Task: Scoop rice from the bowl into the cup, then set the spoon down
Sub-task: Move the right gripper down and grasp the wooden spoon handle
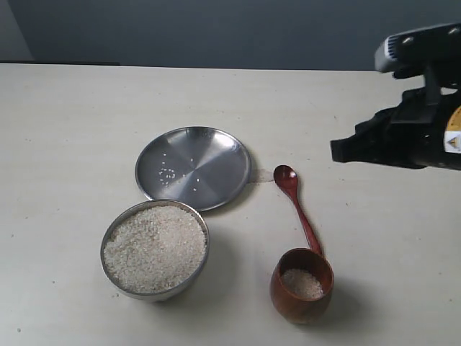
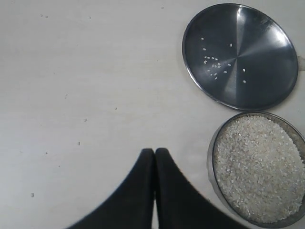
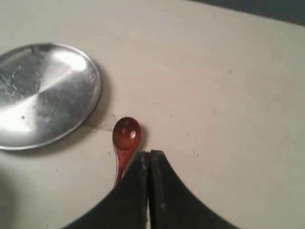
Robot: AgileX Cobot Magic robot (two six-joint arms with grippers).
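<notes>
The steel bowl [image 1: 155,249] stands at the front left of the table, heaped with white rice [image 1: 154,247]; it also shows as the bowl [image 2: 257,169] in the left wrist view. To its right stands the wooden cup [image 1: 302,285] with some rice [image 1: 302,283] inside. The wooden spoon [image 1: 295,205] lies flat on the table behind the cup, its oval end away from it. The spoon [image 3: 125,140] lies free beside my right gripper [image 3: 150,153], which is shut and empty. My right gripper [image 1: 344,150] hovers right of the spoon. My left gripper [image 2: 155,150] is shut and empty, high above the table.
A flat steel plate [image 1: 193,167] with a few stray rice grains lies behind the bowl, left of the spoon's oval end. The pale table [image 1: 72,144] runs back to a dark wall.
</notes>
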